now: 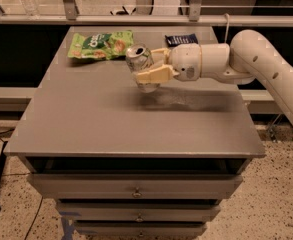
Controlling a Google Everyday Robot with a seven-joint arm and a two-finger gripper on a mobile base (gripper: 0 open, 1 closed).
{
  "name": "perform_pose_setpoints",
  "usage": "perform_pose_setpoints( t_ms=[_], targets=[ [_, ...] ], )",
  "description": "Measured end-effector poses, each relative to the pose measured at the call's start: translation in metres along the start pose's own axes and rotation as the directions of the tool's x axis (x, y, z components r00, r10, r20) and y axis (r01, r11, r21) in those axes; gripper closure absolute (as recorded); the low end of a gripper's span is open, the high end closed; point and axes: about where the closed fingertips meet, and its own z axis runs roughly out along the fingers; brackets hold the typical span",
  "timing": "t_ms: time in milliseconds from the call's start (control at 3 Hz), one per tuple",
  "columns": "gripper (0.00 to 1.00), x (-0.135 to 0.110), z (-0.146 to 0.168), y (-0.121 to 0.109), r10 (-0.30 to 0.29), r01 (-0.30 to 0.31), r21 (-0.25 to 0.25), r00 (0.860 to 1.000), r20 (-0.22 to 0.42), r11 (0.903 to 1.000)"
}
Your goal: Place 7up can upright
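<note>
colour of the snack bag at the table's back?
The snack bag is green (camera view). The tool grips the 7up can near it.

The 7up can [136, 57] is shiny silver metal with an opened top. The pincer [147, 68], made of smooth pale plastic, grips it above the tabletop [96, 119], nearer the far edge. The tabletop is grey, flat and matt. The green snack bag [100, 45] by the far left corner looks glossy and crinkly.

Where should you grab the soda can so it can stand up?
Grip its round middle, coming from the right, as the end effector does over the table. The 7up can is tilted, top leaning left, so squeezing the curved sides leaves its bottom free to set down.
</note>
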Motion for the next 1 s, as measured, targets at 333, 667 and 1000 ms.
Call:
perform_pose_setpoints(
  t_ms=[333,667,1000],
  targets=[
    [1.00,0.0041,-0.0001,-0.0004,0.006,-0.006,0.001,0.999,0.034,1.0000],
    [1.00,0.0081,-0.0003,-0.0008,0.012,-0.012,0.005,0.997,0.070,0.9999],
    [1.00,0.0094,-0.0009,-0.0015,0.013,-0.014,0.006,0.995,0.099,0.9999]
  ],
)
